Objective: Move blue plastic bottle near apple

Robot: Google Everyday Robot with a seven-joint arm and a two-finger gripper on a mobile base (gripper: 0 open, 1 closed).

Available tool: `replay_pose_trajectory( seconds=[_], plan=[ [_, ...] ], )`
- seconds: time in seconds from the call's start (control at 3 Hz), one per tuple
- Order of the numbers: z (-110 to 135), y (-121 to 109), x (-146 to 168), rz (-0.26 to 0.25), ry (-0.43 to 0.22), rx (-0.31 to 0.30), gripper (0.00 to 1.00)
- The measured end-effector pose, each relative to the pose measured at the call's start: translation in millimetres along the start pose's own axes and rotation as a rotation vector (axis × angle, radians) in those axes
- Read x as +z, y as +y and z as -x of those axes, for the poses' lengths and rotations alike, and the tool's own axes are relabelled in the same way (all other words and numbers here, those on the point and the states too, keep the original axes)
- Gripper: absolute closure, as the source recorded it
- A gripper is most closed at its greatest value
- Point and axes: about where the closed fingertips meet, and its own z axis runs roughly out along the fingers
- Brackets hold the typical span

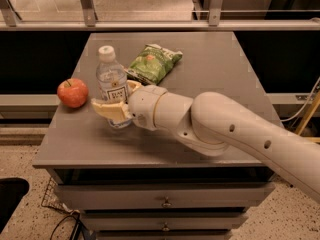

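Observation:
The blue plastic bottle [111, 82] is a clear bottle with a white cap and white label, standing upright at the left part of the grey table [210, 79]. My gripper [117, 100] is shut on the bottle's lower half, with one tan finger in front and one behind. The apple [73, 92] is red-orange and sits on the table just left of the bottle, a small gap apart. My white arm reaches in from the lower right across the table.
A green crinkled snack bag [153, 62] lies behind and to the right of the bottle. The table's left edge is close to the apple. Drawers [165, 202] sit below the tabletop. A railing runs behind the table.

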Motion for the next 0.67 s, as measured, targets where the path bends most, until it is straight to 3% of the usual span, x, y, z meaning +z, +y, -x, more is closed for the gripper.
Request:
replay_pose_trajectory(
  seconds=[0.67],
  plan=[
    [1.1,9.3,3.7,0.002,-0.002,-0.006,1.0]
  ],
)
